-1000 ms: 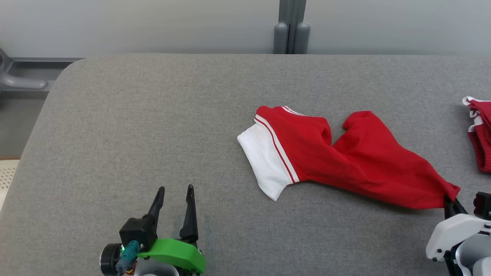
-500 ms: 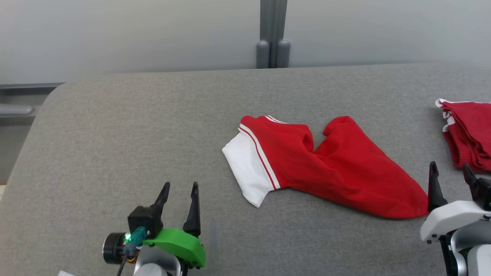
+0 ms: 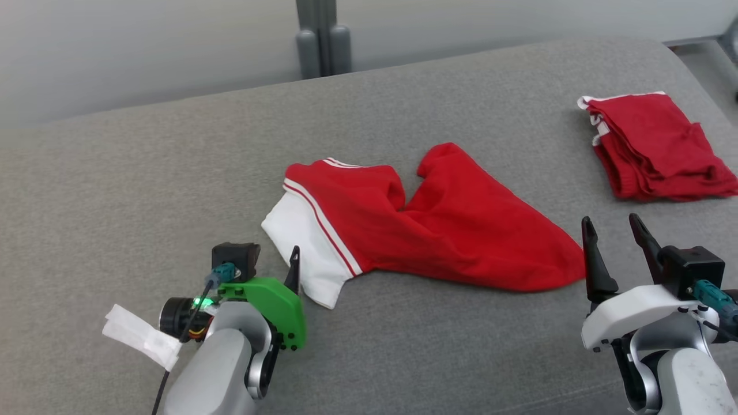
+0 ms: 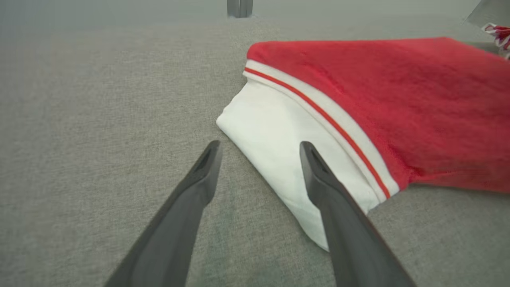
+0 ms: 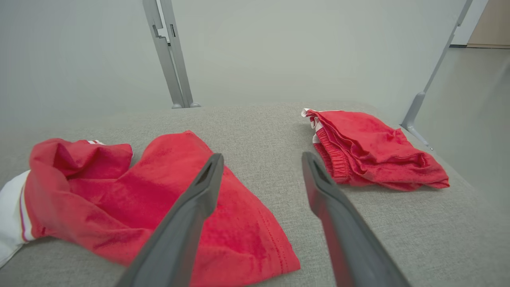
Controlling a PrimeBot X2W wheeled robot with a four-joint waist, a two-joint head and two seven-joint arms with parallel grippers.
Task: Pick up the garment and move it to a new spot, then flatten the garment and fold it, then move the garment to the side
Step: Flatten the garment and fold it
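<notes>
Two long fingers of the left end effector (image 4: 259,145) spread wide and empty, low over the grey tabletop (image 3: 144,190), one tip at the white end of the red garment (image 3: 450,230). We see that garment lying crumpled mid-tabletop. Just beside its red corner the right end effector (image 3: 609,218) gapes wide, holding nothing. Farther right lie folded red shorts (image 3: 651,144), apart.
</notes>
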